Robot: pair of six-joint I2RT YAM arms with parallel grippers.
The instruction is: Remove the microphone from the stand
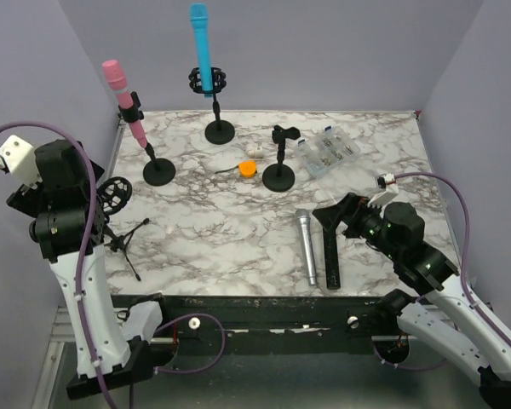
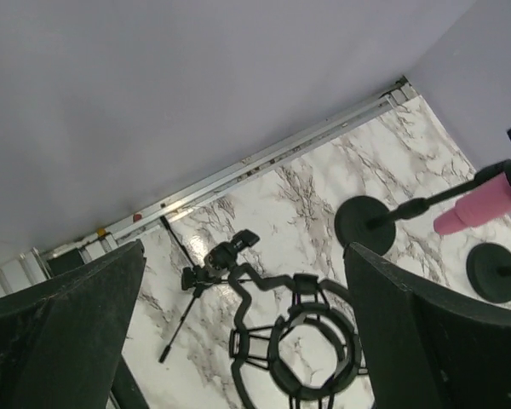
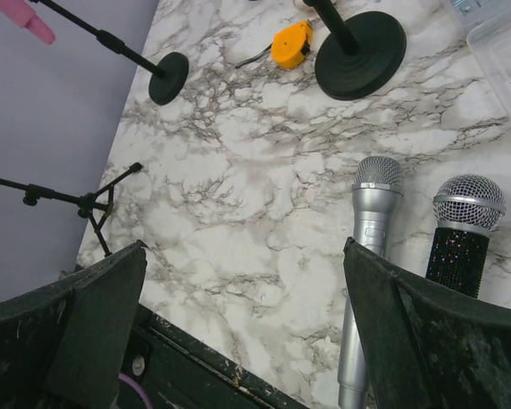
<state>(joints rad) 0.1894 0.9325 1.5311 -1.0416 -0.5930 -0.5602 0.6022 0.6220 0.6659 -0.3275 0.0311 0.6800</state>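
The left end effector (image 2: 247, 341) is hanging released and empty above a shock mount (image 2: 277, 336). The right end effector (image 3: 243, 332) is spread empty over the bench (image 1: 221, 239), beside a silver mic (image 1: 307, 247). The pink mic (image 1: 123, 98) is sitting in its stand (image 1: 159, 170), rear left.

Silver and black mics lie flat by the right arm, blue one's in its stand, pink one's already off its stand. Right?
No. The pink microphone is still clipped in its stand, as the top external view shows. The rest holds: silver microphone and black microphone lie flat by the right arm, blue microphone in its holder.
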